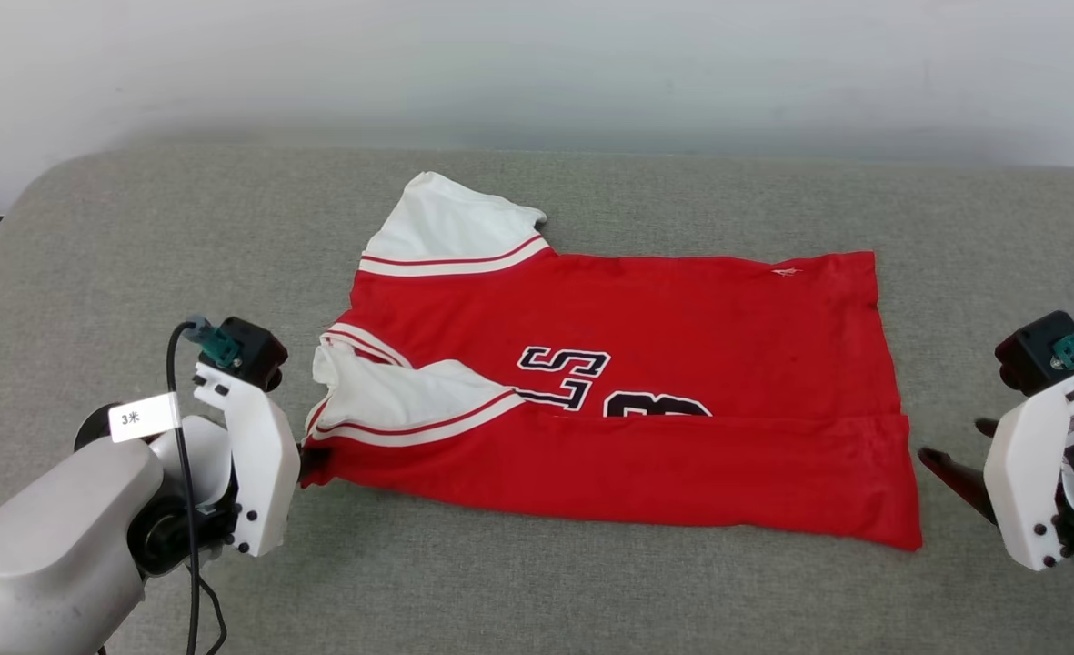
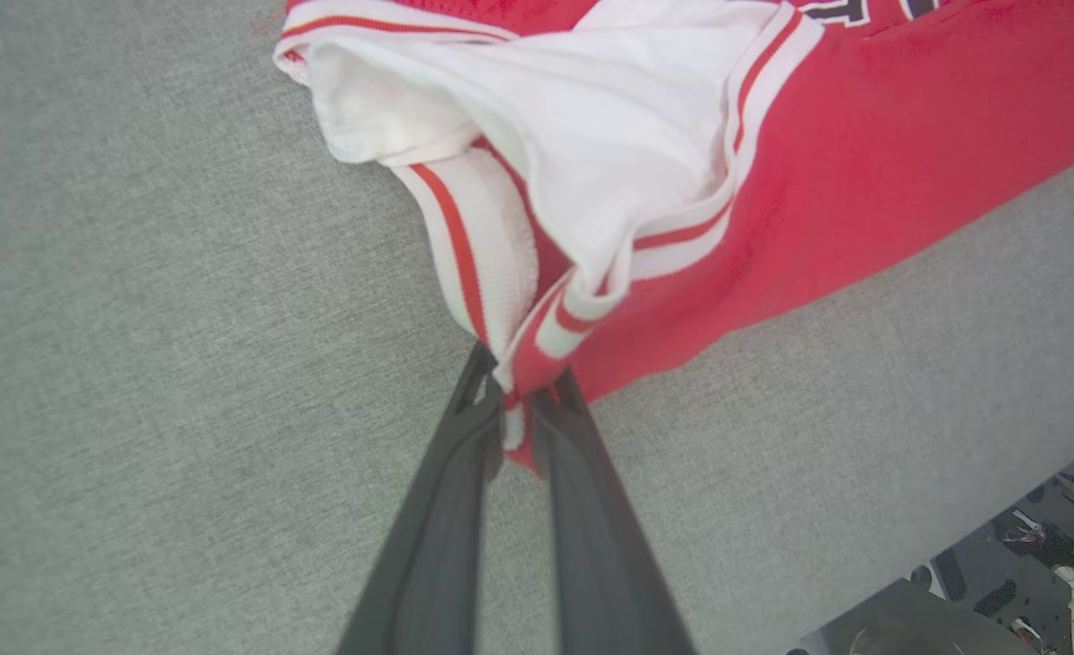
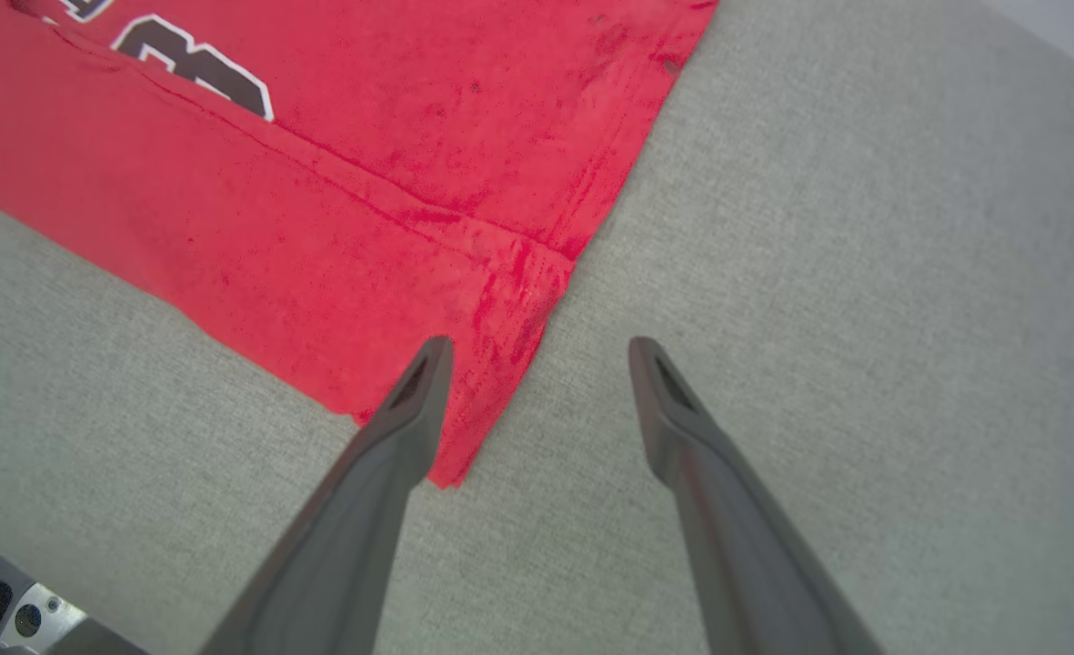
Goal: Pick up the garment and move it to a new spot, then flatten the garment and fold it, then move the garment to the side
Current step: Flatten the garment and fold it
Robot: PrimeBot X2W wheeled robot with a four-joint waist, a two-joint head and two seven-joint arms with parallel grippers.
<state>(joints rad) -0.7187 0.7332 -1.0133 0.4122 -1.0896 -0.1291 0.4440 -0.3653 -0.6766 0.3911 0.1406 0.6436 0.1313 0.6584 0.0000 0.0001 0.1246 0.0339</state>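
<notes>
1. Step in hand, I judge: folding. The garment [image 1: 646, 382] lies flat on the grey cushion [image 1: 591, 591], near long edge already turned over.
2. Left gripper [image 2: 523, 391] is closed on the garment's near sleeve-side corner, cloth pinched betw. its fingers.
3. Right gripper [image 3: 541, 350] stands wide, empty, at the garment's near hem corner.
4. Next prob. needs the right one to pinch there, then both lift evenly.
5. Chest lettering [image 1: 564, 373] reads "S" and "3", partly covered; arm tag [image 1: 143, 418] reads "3米".

The red shirt [image 1: 682, 309] lies flat and sideways in the middle of the grey cushion [image 1: 118, 236], collar end toward the cushion's left. Its near long edge is folded over the black lettering. One white striped sleeve lies on the chest, and the other points toward the cushion's back.
</notes>
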